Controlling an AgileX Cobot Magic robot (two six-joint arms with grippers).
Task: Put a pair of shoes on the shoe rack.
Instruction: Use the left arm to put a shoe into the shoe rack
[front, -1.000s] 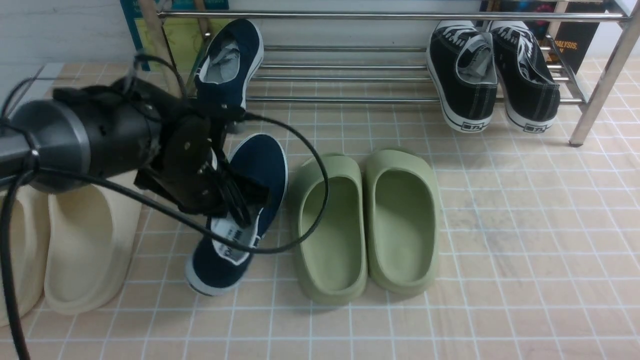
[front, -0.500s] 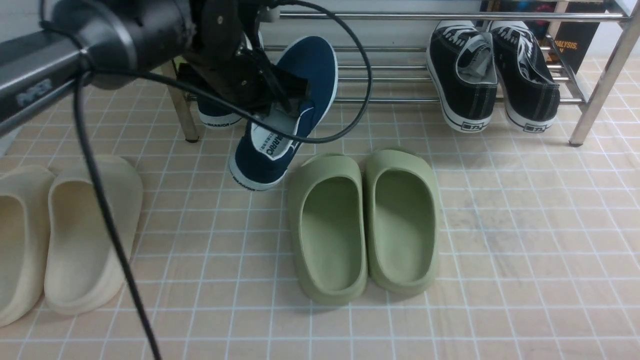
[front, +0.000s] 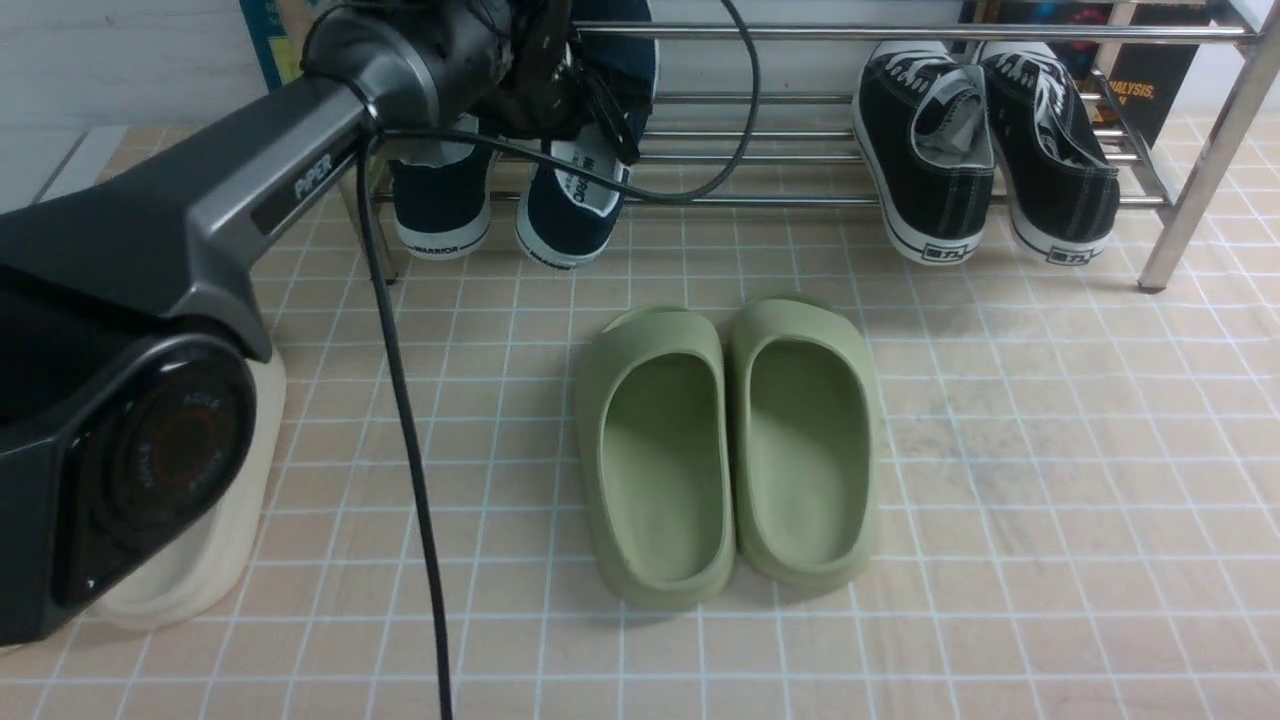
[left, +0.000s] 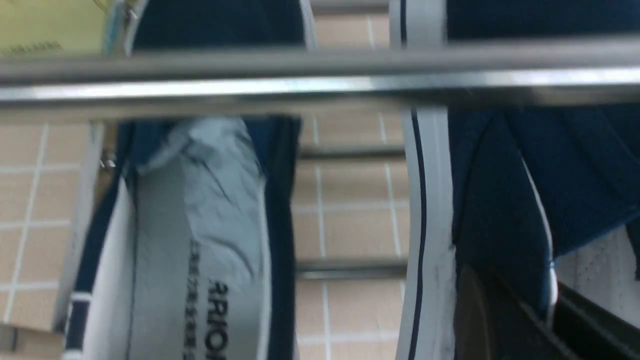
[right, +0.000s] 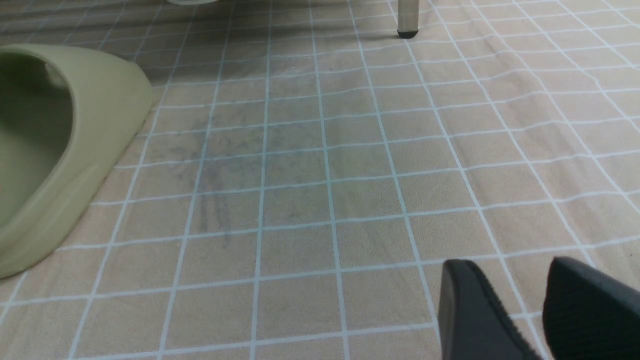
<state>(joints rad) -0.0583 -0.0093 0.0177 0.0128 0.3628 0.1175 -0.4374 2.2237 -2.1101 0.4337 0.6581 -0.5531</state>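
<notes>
Second shoe (front: 565, 215) reaches the shoe rack (front: 800, 200)

The rack now carries both navy shoes. The second, down on the floor a second ago, sits heel-out just beside the first shoe (front: 440, 215), so I'd say only letting go remains. The left pincer (front: 612, 135) stays clamped on its collar. The right pincer (right: 525, 300) hangs apart, empty.

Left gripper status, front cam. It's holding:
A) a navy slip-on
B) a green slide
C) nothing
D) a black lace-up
A: the left gripper is clamped on the heel opening of a navy slip-on, held at the shoe rack beside the other navy shoe.
</notes>
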